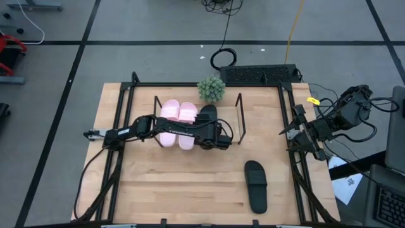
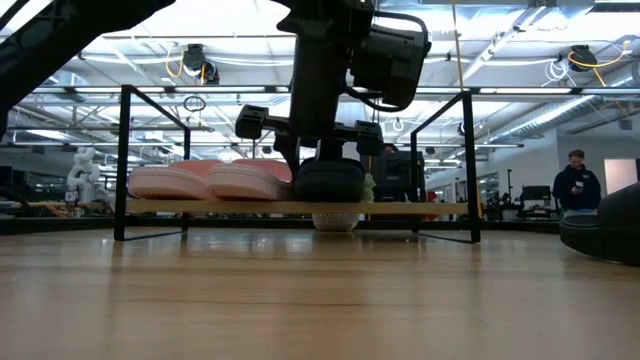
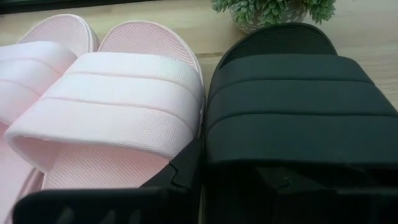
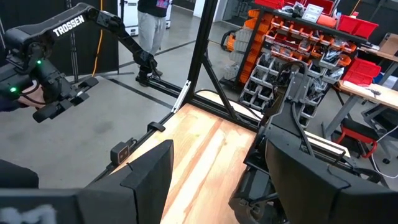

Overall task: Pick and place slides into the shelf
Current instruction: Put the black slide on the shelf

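Observation:
The shelf point(image 1: 239, 120) stands at the table's far middle. On its board point(image 2: 420, 207) two pink slides point(image 1: 178, 120) lie side by side, with a black slide point(image 1: 207, 115) to their right. The pink slides point(image 3: 106, 106) and that black slide point(image 3: 298, 93) fill the left wrist view. My left gripper point(image 1: 218, 135) is at the black slide's near end, shut on it. A second black slide point(image 1: 255, 185) lies on the table at the near right. My right gripper point(image 4: 224, 180) waits open at the table's right edge point(image 1: 304, 136). My left gripper holds the black slide at its near end point(image 3: 249, 163), just behind the strap, with one finger point(image 3: 183, 171) on the side that faces the pink slide. The other finger is dark against the dark slide and hard to make out. The slide lies flat on the shelf board point(image 2: 328, 185).
A small potted plant point(image 1: 211, 88) stands just behind the shelf. Black rod frames point(image 2: 125, 160) close the shelf's two ends. Bare tabletop lies near and left point(image 1: 164, 183). A person point(image 2: 578, 180) stands in the room behind.

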`<move>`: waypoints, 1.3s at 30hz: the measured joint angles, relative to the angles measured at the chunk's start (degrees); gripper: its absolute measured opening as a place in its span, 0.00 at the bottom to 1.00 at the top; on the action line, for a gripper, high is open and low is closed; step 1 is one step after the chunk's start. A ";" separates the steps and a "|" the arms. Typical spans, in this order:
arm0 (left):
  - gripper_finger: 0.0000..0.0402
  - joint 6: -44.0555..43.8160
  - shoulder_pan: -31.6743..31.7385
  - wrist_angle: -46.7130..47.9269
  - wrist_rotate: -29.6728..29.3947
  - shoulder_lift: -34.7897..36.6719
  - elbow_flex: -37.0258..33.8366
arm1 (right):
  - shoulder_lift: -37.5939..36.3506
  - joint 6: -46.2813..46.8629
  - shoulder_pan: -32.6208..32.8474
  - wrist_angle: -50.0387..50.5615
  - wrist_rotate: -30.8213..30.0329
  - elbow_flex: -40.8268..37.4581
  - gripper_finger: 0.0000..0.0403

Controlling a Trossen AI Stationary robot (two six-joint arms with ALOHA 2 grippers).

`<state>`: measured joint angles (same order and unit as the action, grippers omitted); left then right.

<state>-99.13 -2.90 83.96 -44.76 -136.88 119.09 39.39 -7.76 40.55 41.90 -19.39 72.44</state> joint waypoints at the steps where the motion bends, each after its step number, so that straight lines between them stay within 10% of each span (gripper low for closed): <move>1: 0.22 -0.02 0.00 0.09 0.19 0.02 0.00 | 0.01 0.01 -0.02 0.01 0.02 0.00 0.61; 39: 0.22 1.46 -0.70 2.76 2.35 0.26 3.48 | 0.00 1.04 -0.01 0.38 0.02 0.00 0.61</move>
<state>-97.67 -3.60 86.72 -42.41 -136.62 122.56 39.38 -6.72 40.55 42.28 -19.38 72.44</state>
